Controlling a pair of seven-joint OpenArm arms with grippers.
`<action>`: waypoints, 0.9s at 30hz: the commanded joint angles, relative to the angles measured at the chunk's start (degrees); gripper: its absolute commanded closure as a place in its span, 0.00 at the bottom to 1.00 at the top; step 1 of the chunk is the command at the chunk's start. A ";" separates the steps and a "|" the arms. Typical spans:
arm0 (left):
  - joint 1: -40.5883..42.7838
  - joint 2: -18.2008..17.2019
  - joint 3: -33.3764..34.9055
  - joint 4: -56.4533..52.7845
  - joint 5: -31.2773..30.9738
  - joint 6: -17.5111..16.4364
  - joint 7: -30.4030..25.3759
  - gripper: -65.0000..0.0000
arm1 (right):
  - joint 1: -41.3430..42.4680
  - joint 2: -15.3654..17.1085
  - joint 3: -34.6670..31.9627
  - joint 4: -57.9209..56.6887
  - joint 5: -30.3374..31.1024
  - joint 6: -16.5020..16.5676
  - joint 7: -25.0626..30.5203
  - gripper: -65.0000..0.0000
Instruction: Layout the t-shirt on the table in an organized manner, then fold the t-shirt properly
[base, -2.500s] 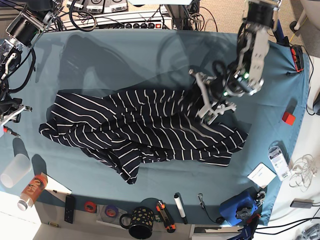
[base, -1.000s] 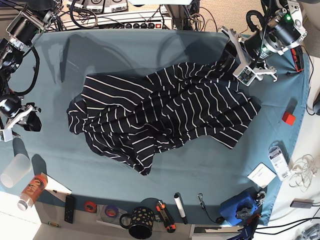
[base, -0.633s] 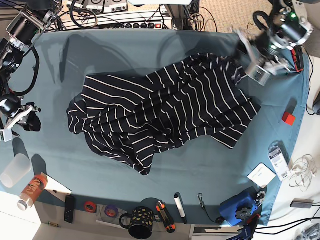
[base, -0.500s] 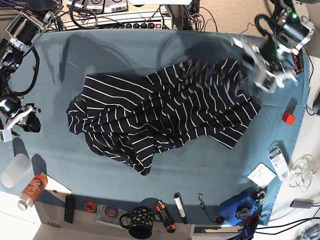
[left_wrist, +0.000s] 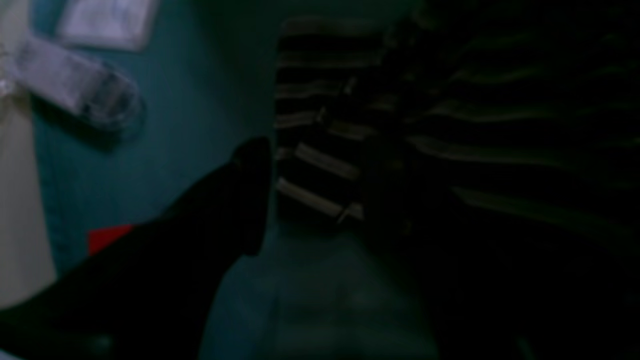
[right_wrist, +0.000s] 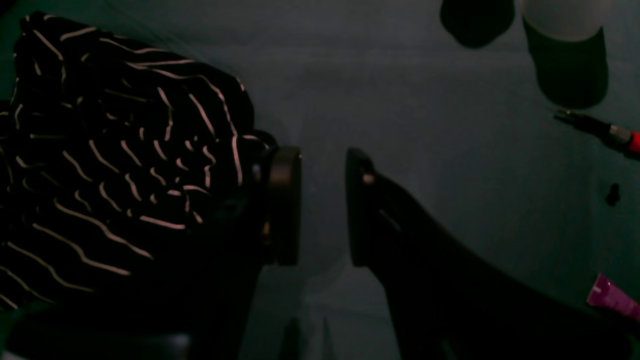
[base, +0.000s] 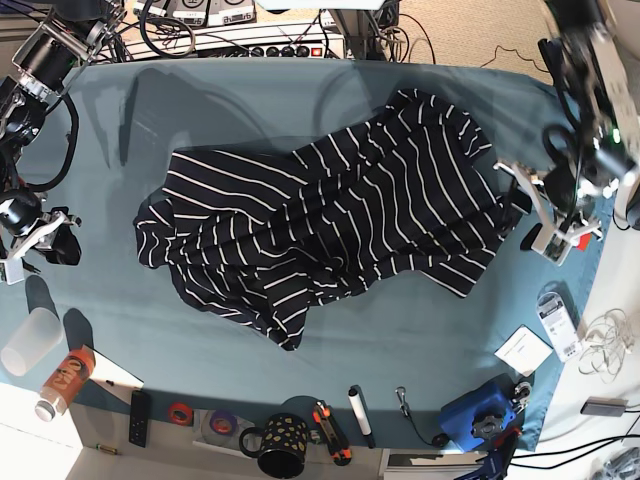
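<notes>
The t-shirt (base: 330, 225), dark with thin white stripes, lies crumpled and partly spread across the middle of the teal table (base: 300, 100). My left gripper (base: 527, 212) hangs open just off the shirt's right edge, with nothing in it. In the left wrist view one dark finger (left_wrist: 250, 190) stands beside the striped hem (left_wrist: 320, 165). My right gripper (base: 35, 245) sits at the table's left edge, apart from the shirt. Its jaws (right_wrist: 322, 210) are parted with only table between them, and the shirt (right_wrist: 125, 165) lies to one side.
A clear cup (base: 30, 340) and an orange bottle (base: 65, 380) stand at the near left. A spotted mug (base: 280, 445) and small tools line the front edge. At the right are a red block (base: 576, 236), a white card (base: 524, 350) and a blue device (base: 480, 415).
My left gripper has let go of the shirt's far right corner and swung toward the front along the right side. That corner now lies flat on the table. The right arm has stayed still.
</notes>
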 joint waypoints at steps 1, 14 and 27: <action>-1.99 -2.03 1.40 -0.94 -0.98 -1.11 -1.46 0.55 | 0.94 1.42 0.28 0.96 0.98 0.13 1.49 0.75; -15.28 -6.19 20.17 -16.15 6.29 -0.31 -1.49 0.55 | 0.92 1.44 0.28 0.96 0.92 0.13 0.92 0.75; -21.77 -6.16 24.15 -23.23 7.30 5.64 -6.32 1.00 | 0.92 1.42 0.28 0.96 0.94 0.15 0.92 0.75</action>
